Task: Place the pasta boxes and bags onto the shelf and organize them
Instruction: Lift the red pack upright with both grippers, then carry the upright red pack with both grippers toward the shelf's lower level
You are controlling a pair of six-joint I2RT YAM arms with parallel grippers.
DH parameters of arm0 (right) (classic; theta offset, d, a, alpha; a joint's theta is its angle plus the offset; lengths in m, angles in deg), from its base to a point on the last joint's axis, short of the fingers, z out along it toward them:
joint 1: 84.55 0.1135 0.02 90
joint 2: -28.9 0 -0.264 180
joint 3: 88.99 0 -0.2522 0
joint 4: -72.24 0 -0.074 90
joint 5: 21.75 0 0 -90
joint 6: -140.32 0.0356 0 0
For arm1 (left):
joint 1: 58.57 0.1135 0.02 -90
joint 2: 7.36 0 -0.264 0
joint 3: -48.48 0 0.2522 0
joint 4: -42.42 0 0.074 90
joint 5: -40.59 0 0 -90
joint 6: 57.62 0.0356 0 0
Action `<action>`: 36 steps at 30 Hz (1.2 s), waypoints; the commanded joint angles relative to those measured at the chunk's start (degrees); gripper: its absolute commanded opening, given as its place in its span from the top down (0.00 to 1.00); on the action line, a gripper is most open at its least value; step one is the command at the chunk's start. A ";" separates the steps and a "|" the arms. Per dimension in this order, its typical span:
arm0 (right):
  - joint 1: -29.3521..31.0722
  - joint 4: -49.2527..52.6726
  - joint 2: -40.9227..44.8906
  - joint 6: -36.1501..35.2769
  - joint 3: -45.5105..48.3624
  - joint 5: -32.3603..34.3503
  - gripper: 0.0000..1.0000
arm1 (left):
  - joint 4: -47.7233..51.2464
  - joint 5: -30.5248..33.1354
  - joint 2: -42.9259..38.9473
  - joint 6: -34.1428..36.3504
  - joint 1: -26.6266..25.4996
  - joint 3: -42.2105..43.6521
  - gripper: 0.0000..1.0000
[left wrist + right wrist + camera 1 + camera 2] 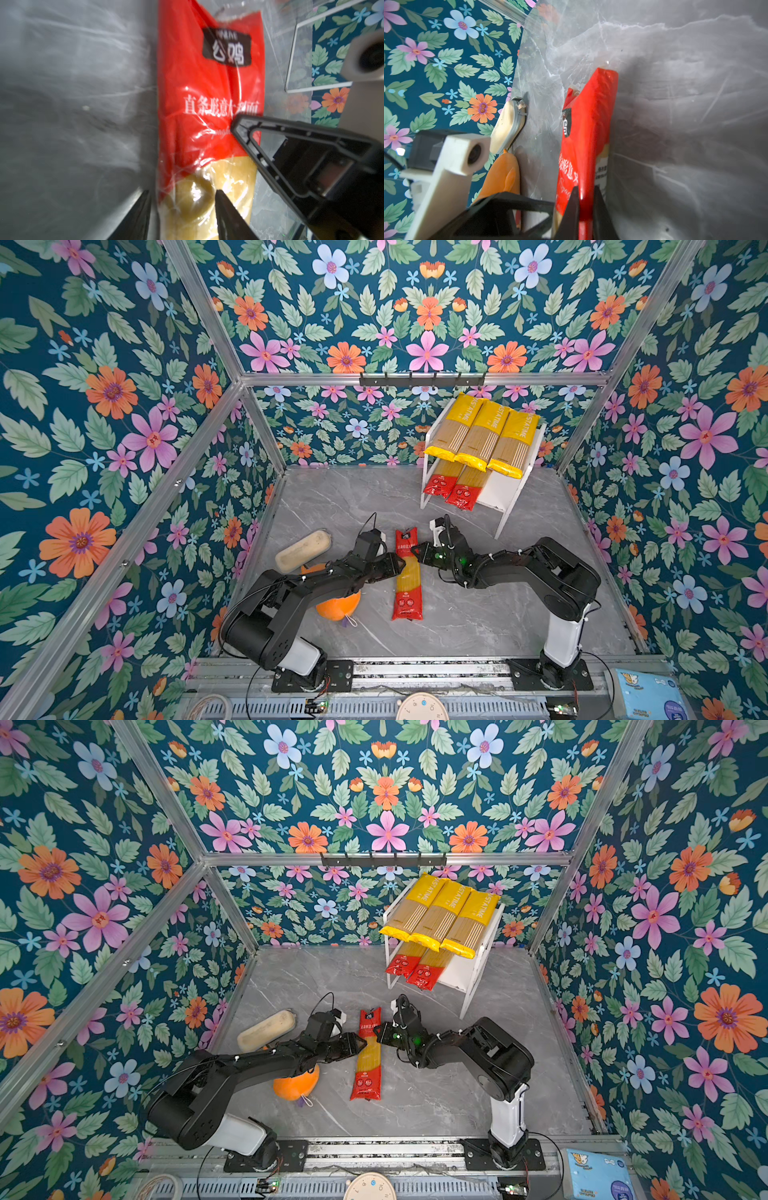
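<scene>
Beige loaf [303, 551] and orange plush [338, 605] sit left of centre on the grey desk [478, 614]. Next the left gripper [400, 563], jaws half open astride the long edge of the loose red-ended pack [408, 576] lying mid-frame. From the right, the right gripper [417, 549] has jaws pinched tight on that pack's upper red end; the shelf [505, 489], upper right, carries three yellow packs [482, 433] on top and two shelved red packs [453, 485] below.
</scene>
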 commanded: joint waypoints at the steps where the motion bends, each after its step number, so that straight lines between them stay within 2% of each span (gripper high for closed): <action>1: 0.09 -9.01 1.44 -2.37 0.67 -0.38 0.99 | 1.95 -0.03 -2.84 2.43 0.73 0.53 0.46; 9: 0.29 -15.44 5.79 -3.86 2.87 -1.40 1.00 | -2.01 -5.35 -8.88 3.00 3.12 3.49 0.40; 17: 0.30 -15.67 14.62 -7.06 3.02 -2.95 1.00 | -19.66 -12.48 -15.68 -0.53 2.87 8.60 0.28; 25: -1.11 -15.64 21.07 -7.47 2.85 -4.21 1.00 | -27.77 -16.61 -14.64 -1.09 2.12 8.32 0.23; 36: -2.25 -17.64 27.78 -5.53 1.00 -9.84 1.00 | -46.08 -24.05 -11.81 -7.76 2.06 8.34 0.20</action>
